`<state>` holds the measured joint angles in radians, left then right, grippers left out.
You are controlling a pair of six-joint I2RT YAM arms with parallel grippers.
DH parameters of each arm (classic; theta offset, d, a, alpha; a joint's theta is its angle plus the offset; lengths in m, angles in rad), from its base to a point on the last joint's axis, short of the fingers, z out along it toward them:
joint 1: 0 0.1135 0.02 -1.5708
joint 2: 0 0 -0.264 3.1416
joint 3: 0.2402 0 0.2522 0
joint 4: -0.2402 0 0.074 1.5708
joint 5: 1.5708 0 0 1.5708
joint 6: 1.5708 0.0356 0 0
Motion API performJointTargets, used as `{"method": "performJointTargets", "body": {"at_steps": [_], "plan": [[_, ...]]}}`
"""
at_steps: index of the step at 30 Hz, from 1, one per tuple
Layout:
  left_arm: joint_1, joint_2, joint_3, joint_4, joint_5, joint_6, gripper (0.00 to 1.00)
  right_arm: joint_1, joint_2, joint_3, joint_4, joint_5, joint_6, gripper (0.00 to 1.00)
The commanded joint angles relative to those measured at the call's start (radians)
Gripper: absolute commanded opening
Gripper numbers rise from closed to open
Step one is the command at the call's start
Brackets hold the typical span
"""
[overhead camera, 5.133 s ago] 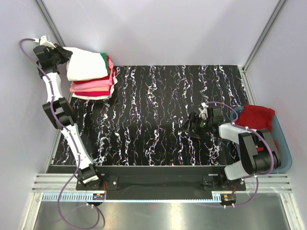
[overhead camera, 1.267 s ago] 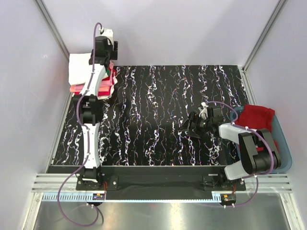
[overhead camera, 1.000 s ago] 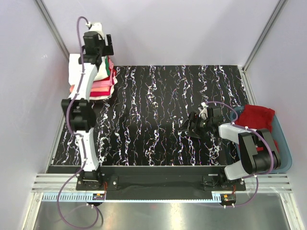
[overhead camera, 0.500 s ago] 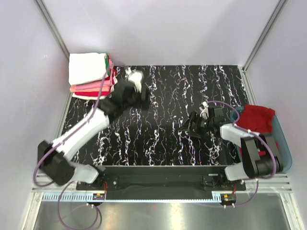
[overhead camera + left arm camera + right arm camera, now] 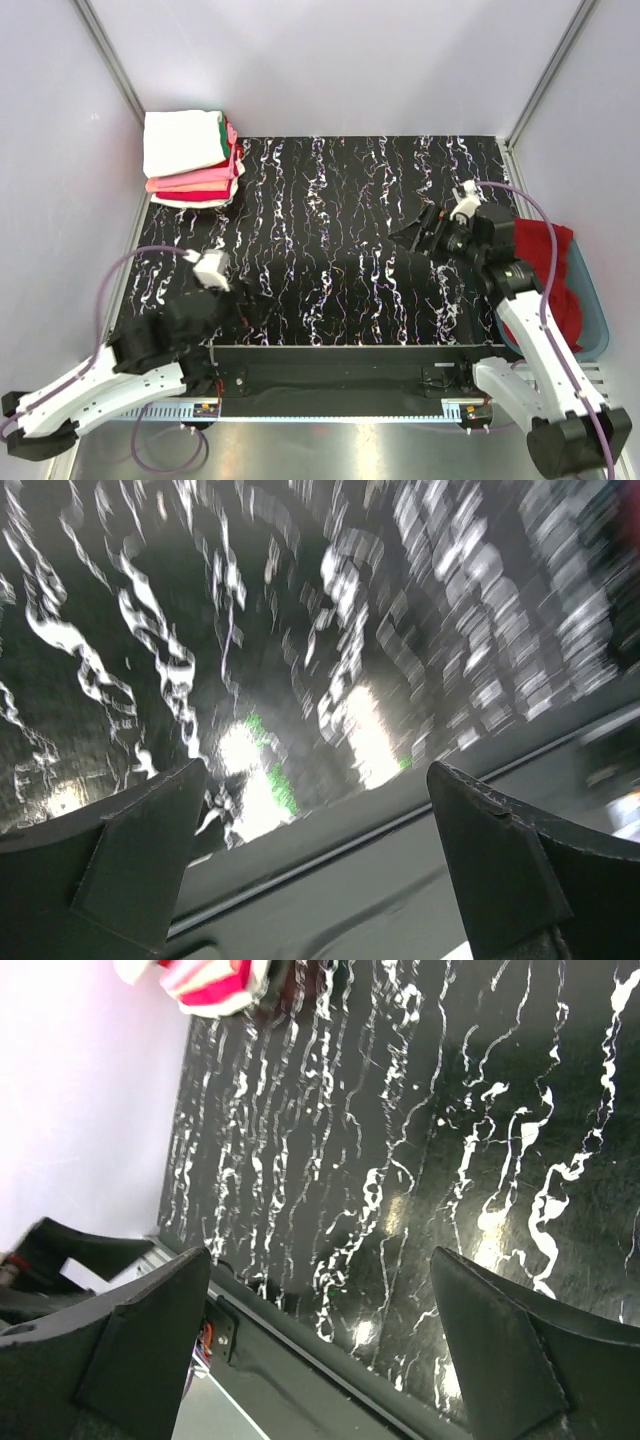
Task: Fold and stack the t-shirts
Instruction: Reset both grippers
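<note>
left claw point(image 5: 318, 815) and right claw point(image 5: 320, 1300) are gaping wide, empty; red t-shirt point(image 5: 545, 245) is looking soft, light, limp; probably best pinching a raised fold

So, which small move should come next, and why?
Probably swing the right gripper over to the red t-shirt in the blue tub: it is open, empty and nearest, and that shirt lies crumpled while the folded stack looks done.

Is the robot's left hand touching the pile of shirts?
Apart. The top view shows the left gripper near the front edge and the stack of t-shirts in the far left corner, bare table between.
</note>
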<state>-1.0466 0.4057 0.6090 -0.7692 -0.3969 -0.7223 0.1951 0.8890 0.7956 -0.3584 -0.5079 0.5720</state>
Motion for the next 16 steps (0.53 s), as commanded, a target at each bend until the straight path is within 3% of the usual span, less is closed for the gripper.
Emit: {"method": "performJointTargets", "body": {"at_steps": [1, 7, 16], "plan": [[-0.006, -0.061, 0.102, -0.056, -0.170, -0.065, 0.99, 0.001, -0.070, 0.051, -0.167, 0.055, 0.015, 0.99], [-0.006, -0.044, 0.227, -0.191, -0.318, -0.011, 0.99, 0.001, -0.185, 0.113, -0.289, 0.091, 0.011, 1.00], [-0.006, -0.194, 0.230, -0.177, -0.398, -0.049, 0.99, 0.001, -0.196, 0.114, -0.314, 0.100, 0.045, 1.00]]}}
